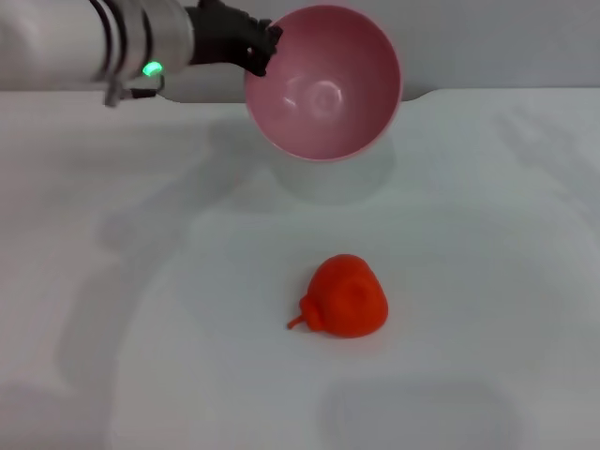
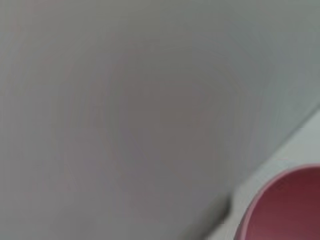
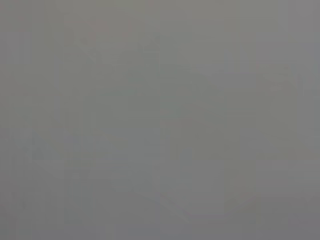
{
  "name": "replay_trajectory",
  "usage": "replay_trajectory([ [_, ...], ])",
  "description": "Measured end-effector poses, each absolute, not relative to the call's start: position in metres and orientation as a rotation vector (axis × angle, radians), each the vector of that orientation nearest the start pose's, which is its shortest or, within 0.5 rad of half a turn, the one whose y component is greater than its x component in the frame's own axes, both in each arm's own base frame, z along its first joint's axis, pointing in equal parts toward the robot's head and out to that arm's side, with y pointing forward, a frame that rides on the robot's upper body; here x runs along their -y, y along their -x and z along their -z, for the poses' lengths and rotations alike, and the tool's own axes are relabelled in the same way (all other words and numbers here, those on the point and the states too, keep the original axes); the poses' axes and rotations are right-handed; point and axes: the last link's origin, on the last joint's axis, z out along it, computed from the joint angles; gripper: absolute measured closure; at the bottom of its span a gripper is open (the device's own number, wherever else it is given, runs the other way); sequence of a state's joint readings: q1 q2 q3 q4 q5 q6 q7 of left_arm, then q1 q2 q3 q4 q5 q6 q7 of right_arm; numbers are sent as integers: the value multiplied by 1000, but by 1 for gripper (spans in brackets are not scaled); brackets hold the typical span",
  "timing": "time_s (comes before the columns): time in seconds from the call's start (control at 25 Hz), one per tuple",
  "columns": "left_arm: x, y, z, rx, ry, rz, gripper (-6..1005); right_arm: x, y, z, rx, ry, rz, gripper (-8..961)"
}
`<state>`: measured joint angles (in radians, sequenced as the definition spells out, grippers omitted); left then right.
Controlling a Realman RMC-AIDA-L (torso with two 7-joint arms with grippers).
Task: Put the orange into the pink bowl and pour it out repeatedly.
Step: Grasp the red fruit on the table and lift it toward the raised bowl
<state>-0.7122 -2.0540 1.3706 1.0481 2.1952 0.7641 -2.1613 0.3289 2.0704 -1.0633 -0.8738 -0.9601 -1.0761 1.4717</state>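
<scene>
The pink bowl (image 1: 323, 82) hangs in the air at the back of the white table, tipped on its side with its empty inside facing me. My left gripper (image 1: 263, 47) is shut on the bowl's left rim and holds it up. A part of the bowl's rim also shows in the left wrist view (image 2: 285, 207). The orange (image 1: 348, 296) lies on the table in front of the bowl, with its knobbed top pointing left. The right gripper is not in view.
The white table (image 1: 141, 281) spreads all around the orange. Its far edge (image 1: 487, 91) runs just behind the bowl, with a grey wall beyond. The right wrist view shows only plain grey.
</scene>
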Motion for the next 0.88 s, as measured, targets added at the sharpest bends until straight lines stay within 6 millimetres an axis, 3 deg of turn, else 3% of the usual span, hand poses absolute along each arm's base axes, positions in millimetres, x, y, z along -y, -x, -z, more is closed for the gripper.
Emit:
replay_trajectory([
  [0.28, -455, 139, -49, 637, 2499, 311, 956, -373, -279, -86, -909, 1809, -1207, 505],
  [0.52, -448, 158, -74, 748, 2497, 340, 956, -385, -299, -57, -1174, 2003, -836, 505],
  [0.64, -443, 164, -75, 771, 2513, 331, 956, -393, -289, -38, -1209, 2145, -642, 505],
  [0.88, -438, 173, -75, 814, 2510, 323, 956, -399, -233, 14, -1083, 2542, -308, 505],
])
